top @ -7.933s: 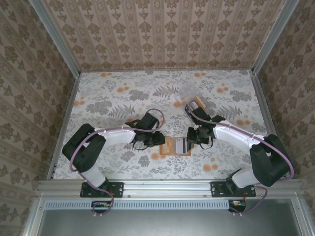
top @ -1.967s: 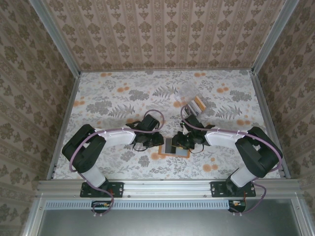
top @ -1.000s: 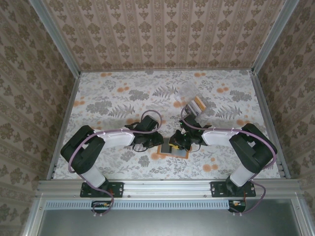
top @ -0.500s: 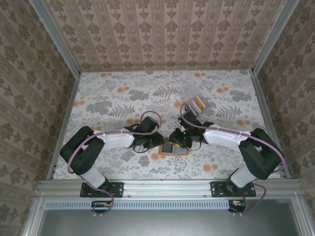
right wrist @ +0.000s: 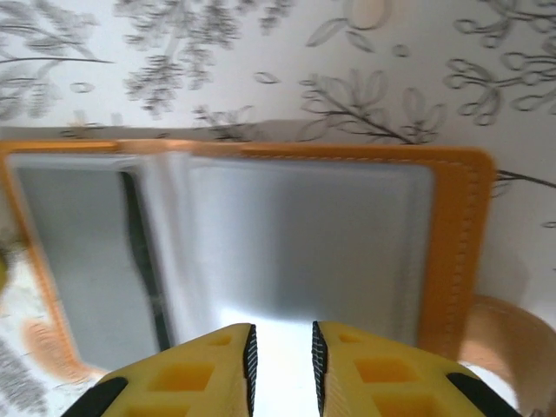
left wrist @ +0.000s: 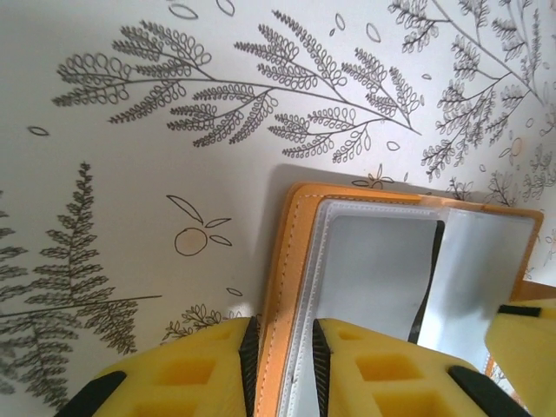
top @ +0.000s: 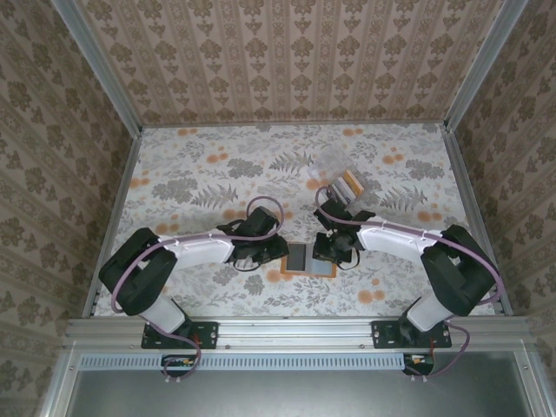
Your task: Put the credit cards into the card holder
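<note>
Jaws of the left gripper (left wrist: 282,347) are nearly together over the orange stitched edge of the card holder (left wrist: 276,261), which runs straight into the narrow gap between the yellow fingers (left wrist: 182,373). I see the holder lying open and flat on the floral table (left wrist: 130,174), spreading out ahead of these jaws. It has clear pockets, with a grey credit card (left wrist: 373,274) in the nearer one and a paler one past a dark strip at the fold. Over on the right gripper (right wrist: 280,339) the jaws also stand close together, low over the opposite end of the open holder. Glare sits right in front of them, so I cannot tell whether they pinch anything. Ahead of them a grey card fills the pocket. From the top view a clear plastic box (top: 334,165) sits beyond the right jaws, apart from the holder, with more cards (top: 349,184) in it.
</note>
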Robot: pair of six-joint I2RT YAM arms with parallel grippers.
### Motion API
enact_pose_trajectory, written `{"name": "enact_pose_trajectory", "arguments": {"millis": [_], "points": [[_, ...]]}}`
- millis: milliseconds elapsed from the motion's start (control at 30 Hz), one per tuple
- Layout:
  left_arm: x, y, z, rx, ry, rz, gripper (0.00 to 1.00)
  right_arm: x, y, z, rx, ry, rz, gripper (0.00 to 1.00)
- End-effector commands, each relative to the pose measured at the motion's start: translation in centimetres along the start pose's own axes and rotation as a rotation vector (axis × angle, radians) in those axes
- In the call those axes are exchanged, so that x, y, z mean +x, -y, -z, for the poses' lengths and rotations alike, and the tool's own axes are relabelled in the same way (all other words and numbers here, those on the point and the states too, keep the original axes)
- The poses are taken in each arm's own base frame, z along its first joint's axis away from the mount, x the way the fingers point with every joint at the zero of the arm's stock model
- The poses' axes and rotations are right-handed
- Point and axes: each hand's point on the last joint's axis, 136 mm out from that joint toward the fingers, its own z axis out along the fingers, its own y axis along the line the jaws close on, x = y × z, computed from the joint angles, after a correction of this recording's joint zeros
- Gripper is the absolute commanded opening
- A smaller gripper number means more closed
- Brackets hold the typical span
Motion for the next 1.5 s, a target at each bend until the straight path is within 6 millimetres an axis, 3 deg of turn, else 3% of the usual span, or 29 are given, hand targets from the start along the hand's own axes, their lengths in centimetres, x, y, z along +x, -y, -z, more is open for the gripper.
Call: {"name": "enact_pose_trajectory", "arguments": {"millis": [0,133,400,767,900,1033,1100,1167,1467], "points": [[-0.1,-0.3,0.9,-0.021,0.025,-0.031,0.27,-0.2,2.1,0.7,0.121,0.023,0.042,0.28],[-0.7,0.9,1.9,-0.001,0.057,-0.079,0.28,-0.8,1.7,1.6,0.121,0.045,0.058,0.29],[-0.9,3.6,2.4,0.035,0.056,-0.191,0.28,-0.4,4.2,2.0,0.203,0.054,0.021,0.26],[-0.7,3.3,1.8,0.023,0.041,-0.175,0.27,0.7,7.0,0.3,0.258,0.025,-0.046,0.23],[-0.7,3.3,1.8,0.023,0.041,-0.176,0.27,1.2,5.9,-1.1,0.169,-0.014,-0.052,0.25],[-0.9,3.2,2.0,0.014,0.052,-0.174,0.27,1.1,3.3,-1.7,0.016,-0.024,-0.019,0.32],[-1.1,3.2,2.1,0.008,0.062,-0.169,0.27,0.8,1.8,-1.6,-0.047,-0.029,0.038,0.33],[-1.4,3.0,2.3,0.001,0.075,-0.164,0.27,0.3,1.6,-1.3,-0.04,-0.017,0.1,0.37],[-2.2,2.1,3.3,-0.026,0.126,-0.139,0.27,-1.3,-0.4,-0.1,-0.088,-0.026,0.235,0.36]]}}
